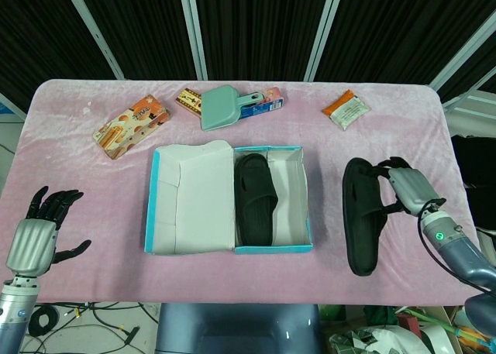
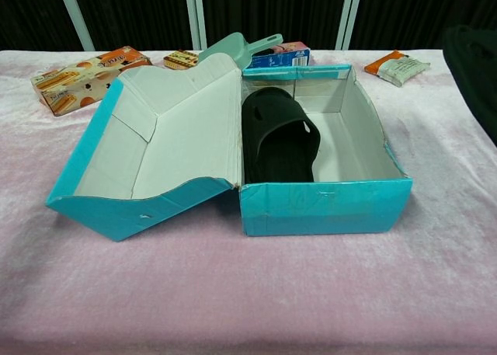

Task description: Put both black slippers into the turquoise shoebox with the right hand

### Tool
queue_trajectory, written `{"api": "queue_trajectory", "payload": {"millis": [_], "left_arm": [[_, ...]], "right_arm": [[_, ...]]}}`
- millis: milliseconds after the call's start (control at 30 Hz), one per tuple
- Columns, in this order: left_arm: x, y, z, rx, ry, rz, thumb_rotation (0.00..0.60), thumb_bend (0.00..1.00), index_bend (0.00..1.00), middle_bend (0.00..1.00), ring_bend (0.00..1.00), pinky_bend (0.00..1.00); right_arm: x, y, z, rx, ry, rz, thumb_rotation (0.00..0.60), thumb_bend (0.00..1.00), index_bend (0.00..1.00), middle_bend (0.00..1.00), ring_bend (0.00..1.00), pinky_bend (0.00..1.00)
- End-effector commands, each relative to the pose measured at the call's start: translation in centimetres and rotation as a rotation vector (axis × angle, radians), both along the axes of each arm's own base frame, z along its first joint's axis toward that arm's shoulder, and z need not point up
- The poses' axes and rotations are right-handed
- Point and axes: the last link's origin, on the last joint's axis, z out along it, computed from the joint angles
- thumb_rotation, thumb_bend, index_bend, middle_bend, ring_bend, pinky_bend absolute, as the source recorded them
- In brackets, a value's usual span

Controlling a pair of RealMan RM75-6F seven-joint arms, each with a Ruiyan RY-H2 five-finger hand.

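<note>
Head view: slipper (image 1: 255, 196) inside shoebox (image 1: 305, 203)

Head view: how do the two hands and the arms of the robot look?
The left hand has a ribbed silver-grey back and black fingers. The right hand has a silver-grey back too, on a grey forearm with a small green light.
</note>
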Motion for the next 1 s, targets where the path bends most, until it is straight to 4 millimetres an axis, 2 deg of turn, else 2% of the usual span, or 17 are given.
{"api": "queue_trajectory", "payload": {"millis": [33, 367, 600, 700, 1000], "left_arm": [[0.0, 0.0, 0.0, -0.002, 0.0, 0.002, 0.6, 0.0, 0.16, 0.16, 0.13, 0.0], [0.0, 0.2, -0.1, -0.01, 0.006, 0.006, 0.6, 0.0, 0.16, 0.16, 0.13, 0.0], [-0.1, 0.2, 0.0, -0.011, 0.01, 0.014, 0.6, 0.0, 0.16, 0.16, 0.13, 0.0], [-0.2, 0.1, 0.2, -0.008, 0.013, 0.021, 0.6, 0.0, 0.16, 0.16, 0.13, 0.0], [-0.3, -0.3, 0.5, 0.0, 0.017, 0.03, 0.6, 0.0, 0.16, 0.16, 0.13, 0.0]], "right_arm": [[3.2, -0.9, 0.7, 0.011, -0.18, 0.047, 0.6, 0.14, 0.53, 0.44, 0.17, 0.07], [7.0, -3.9, -1.6, 0.035, -0.493, 0.058, 0.6, 0.14, 0.53, 0.44, 0.17, 0.07], [8.6, -5.4, -4.4, 0.013, -0.529, 0.106, 0.6, 0.13, 0.53, 0.44, 0.17, 0.07], [9.3, -6.1, -6.3, -0.019, -0.513, 0.153, 0.6, 0.12, 0.53, 0.44, 0.16, 0.07], [9.4, -7.0, -10.0, -0.116, -0.431, 0.232, 0.6, 0.11, 0.53, 0.44, 0.16, 0.07]]}}
